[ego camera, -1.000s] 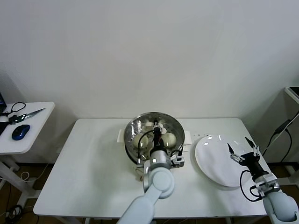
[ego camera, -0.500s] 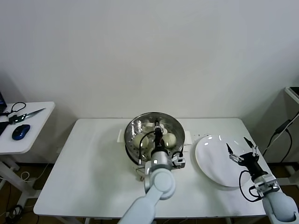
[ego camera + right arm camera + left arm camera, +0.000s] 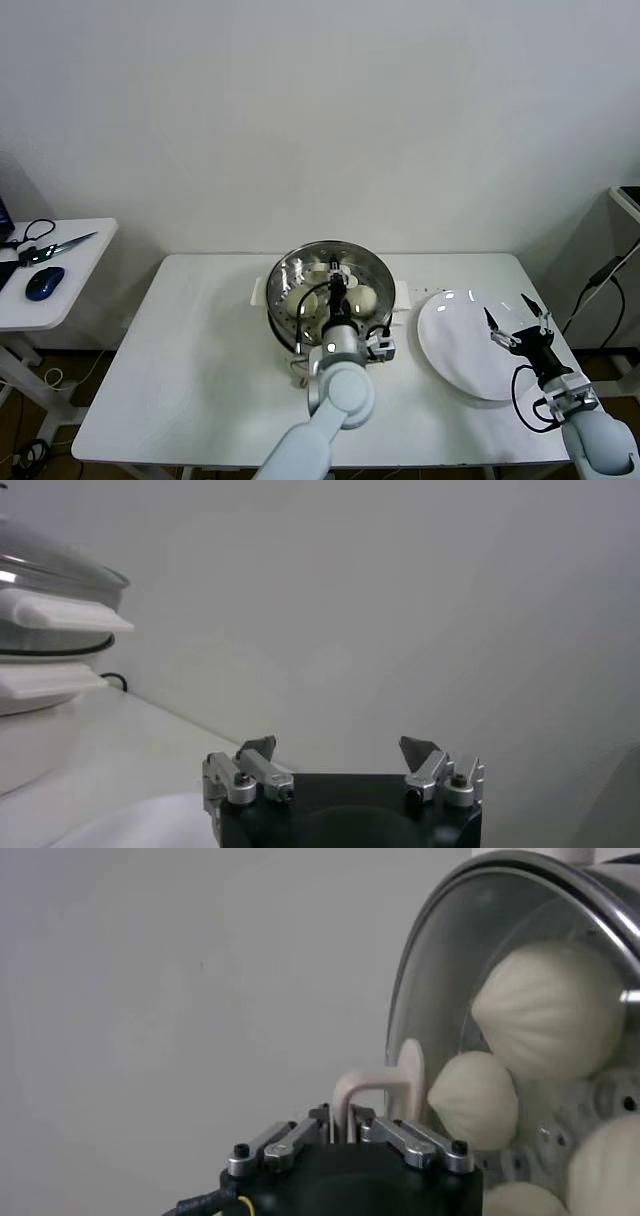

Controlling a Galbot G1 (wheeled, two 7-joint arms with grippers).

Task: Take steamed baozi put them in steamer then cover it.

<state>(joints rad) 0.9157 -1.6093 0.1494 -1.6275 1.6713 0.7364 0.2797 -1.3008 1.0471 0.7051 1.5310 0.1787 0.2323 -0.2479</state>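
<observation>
head view: left gripper [image 3: 339,283] is sitting on top of the steamer [image 3: 285,305], near the desk's [image 3: 200,350] back edge at mid-width; the arm is hiding whatever covers the pot.
head view, right: right gripper [image 3: 518,322] is hanging over the white plate [image 3: 450,340] near the desk's right edge, jaws spread wide, holding nothing; well apart from the pot.
left wrist view: fingers [image 3: 410,1140] are sitting closed, or nearly so, around the cream handle [image 3: 372,1088] of the cover [image 3: 440,998]; can't tell if the grip is letting go.
left wrist view, contents: steamed baozi [image 3: 545,1008] are lying inside, under the glass.
right wrist view: steamer's [image 3: 40,670] side is showing well off.
judgement: cover is looking seated; left arm is the nearer one, still at the handle.
</observation>
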